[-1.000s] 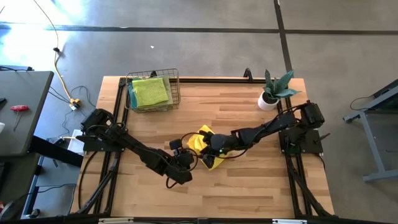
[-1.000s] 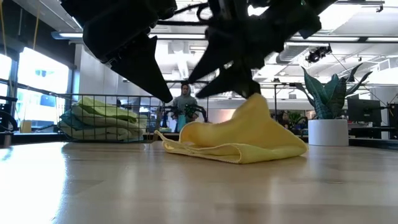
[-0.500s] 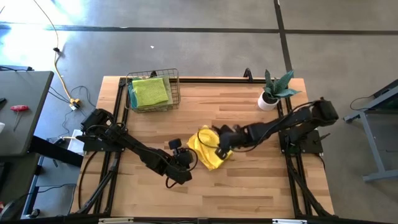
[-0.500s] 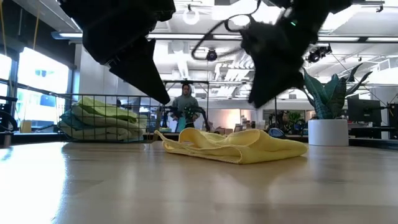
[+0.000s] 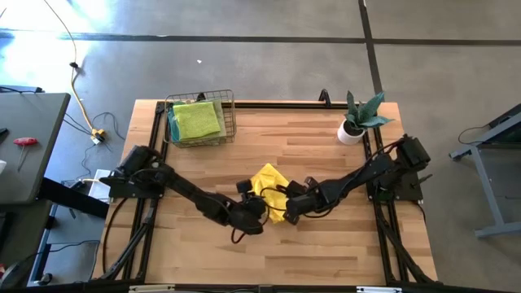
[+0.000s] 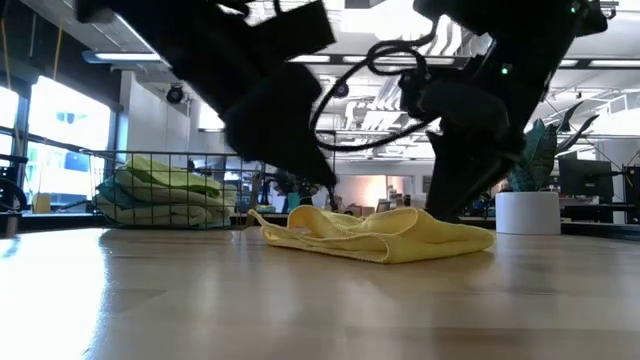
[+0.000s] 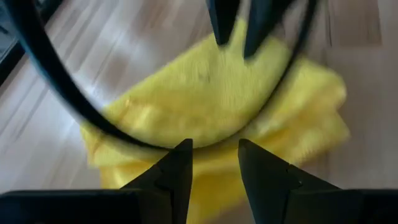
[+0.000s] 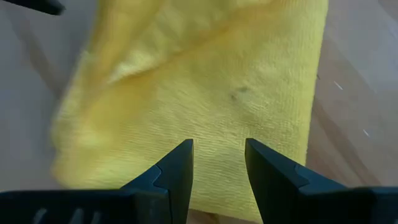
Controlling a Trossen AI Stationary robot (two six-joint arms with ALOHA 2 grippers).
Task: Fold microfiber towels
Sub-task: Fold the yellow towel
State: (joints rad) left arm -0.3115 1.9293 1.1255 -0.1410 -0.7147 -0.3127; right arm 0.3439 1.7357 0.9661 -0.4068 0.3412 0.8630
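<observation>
Towels: one yellow point(image 5: 269, 181) on the table, perhaps two in the basket point(image 5: 200, 119); both jaws parted, empty.

Yellow towel point(image 5: 269, 181): lying crumpled mid-counter, well apart from the basket. Green and blue towels point(image 5: 195, 120): sitting folded, stacked inside it.

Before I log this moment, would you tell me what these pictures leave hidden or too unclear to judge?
- High view: the near edge of the yellow towel is covered by the left gripper and right gripper.
- Low view: both arms show as dark shapes, so any contact with the towel is unclear.
- Wire basket: how many folded towels are stacked cannot be counted.
- Left wrist view: a black cable crosses the blurred towel.
</observation>
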